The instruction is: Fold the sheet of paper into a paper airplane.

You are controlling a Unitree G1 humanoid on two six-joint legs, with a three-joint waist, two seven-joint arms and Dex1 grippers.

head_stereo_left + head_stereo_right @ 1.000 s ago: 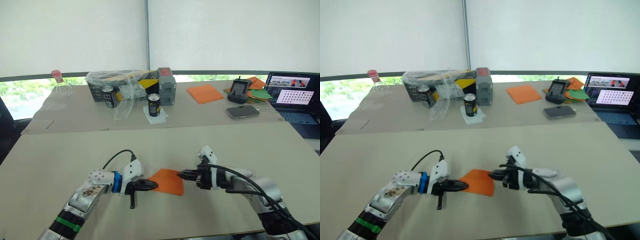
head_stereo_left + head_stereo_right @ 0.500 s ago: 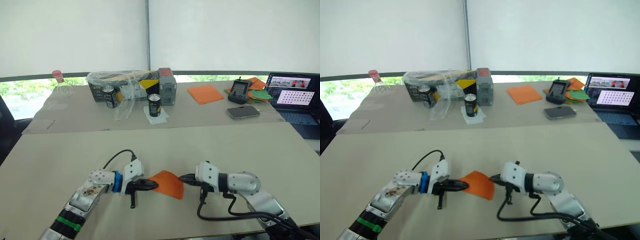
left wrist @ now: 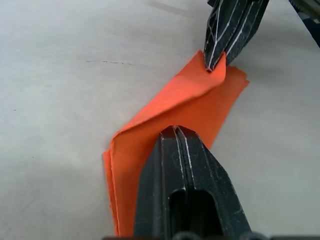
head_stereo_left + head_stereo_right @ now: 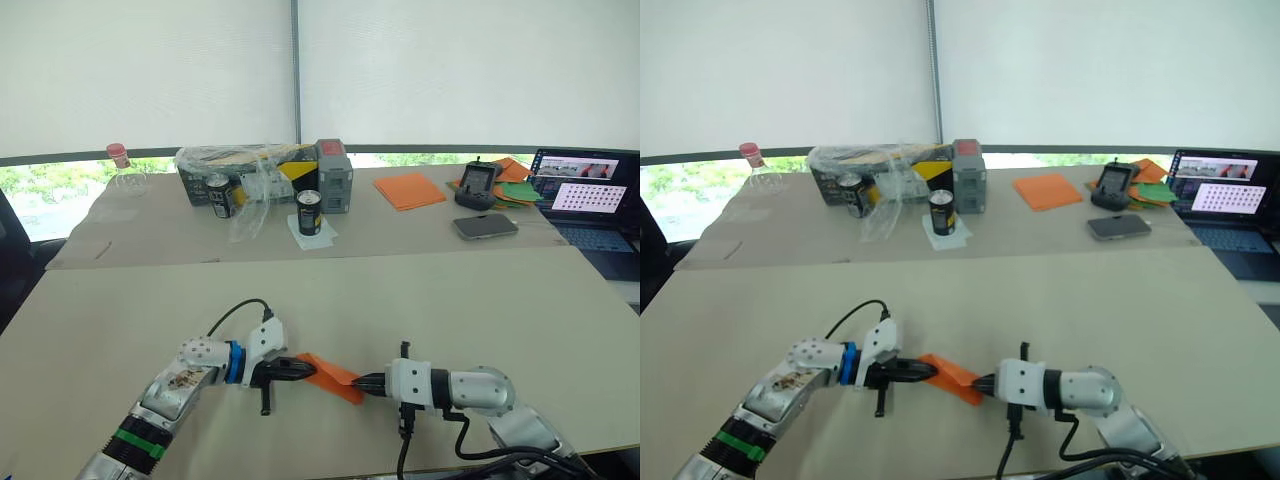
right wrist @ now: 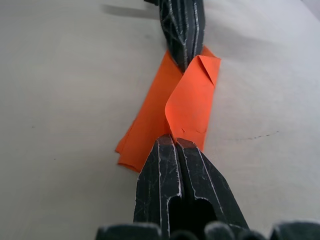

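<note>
Low in the middle of the frame, just above the tabletop (image 4: 420, 295), the left pincer (image 4: 308, 371) presses down on top while the right pincer (image 4: 362, 381) pinches a corner flap of the folded, twisted orange sheet of paper (image 4: 333, 374).

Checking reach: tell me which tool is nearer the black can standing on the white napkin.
Left. The left tool sits almost straight in front of the black can; the right tool lies further to the right and nearer the robot.

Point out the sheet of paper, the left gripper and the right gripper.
sheet of paper (image 4: 335, 373), left eye view, middle of the folded strip.
left gripper (image 4: 306, 370), left eye view, fingertips on top of the paper.
right gripper (image 4: 362, 381), left eye view, fingertips on the corner flap.
</note>
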